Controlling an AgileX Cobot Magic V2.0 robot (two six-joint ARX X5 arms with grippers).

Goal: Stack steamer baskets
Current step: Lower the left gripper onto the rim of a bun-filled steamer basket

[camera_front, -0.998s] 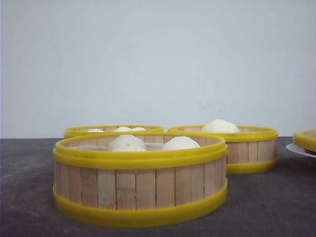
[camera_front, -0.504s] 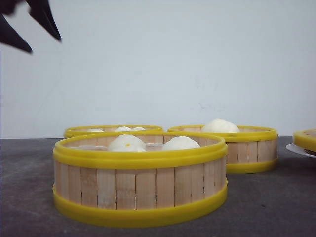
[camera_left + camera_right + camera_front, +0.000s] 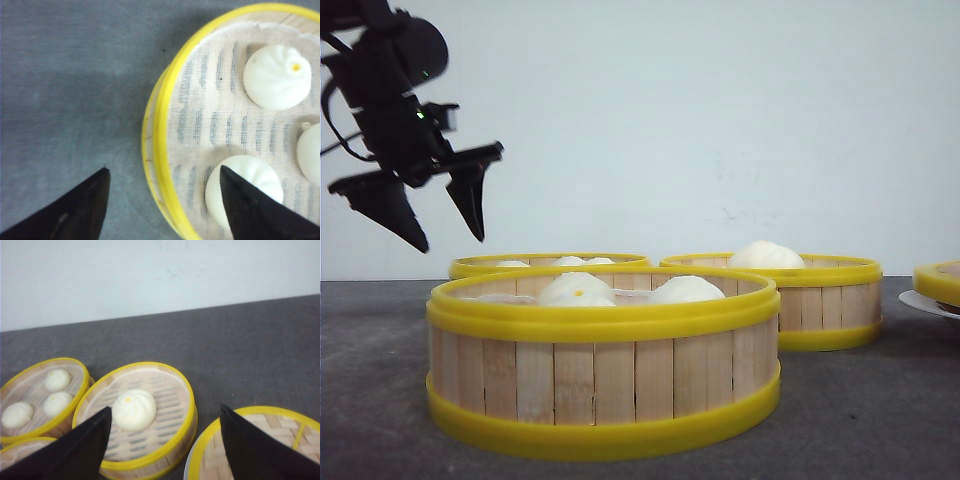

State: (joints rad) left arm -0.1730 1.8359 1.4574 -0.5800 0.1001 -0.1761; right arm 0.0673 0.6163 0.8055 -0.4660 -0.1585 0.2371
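Nearest in the front view, one steamer basket (image 3: 604, 362) is seen on the dark table (image 3: 860, 410), with white buns (image 3: 578, 288) inside. Behind it, a second basket (image 3: 550, 264) is seen at the back left with small buns, and a third basket (image 3: 798, 290) at the back right with one big bun (image 3: 766, 255). None is stacked yet; all three are set apart or just beside each other. At the far right edge, a yellow lid (image 3: 940, 281) is seen resting on a white plate (image 3: 926, 304).

A moment ago, only the tips of the left gripper were seen over the table. Now the left gripper (image 3: 452, 238) has been brought down from the top left corner, and it is held in the air above the back left basket. Its claw is spread wide and nothing is held in it. In the left wrist view, the yellow rim (image 3: 161, 150) of a basket is seen between the two fingers (image 3: 80, 210), so a grab on that rim is likely planned.

The right gripper (image 3: 165, 440) is also spread wide and empty, high above the baskets.
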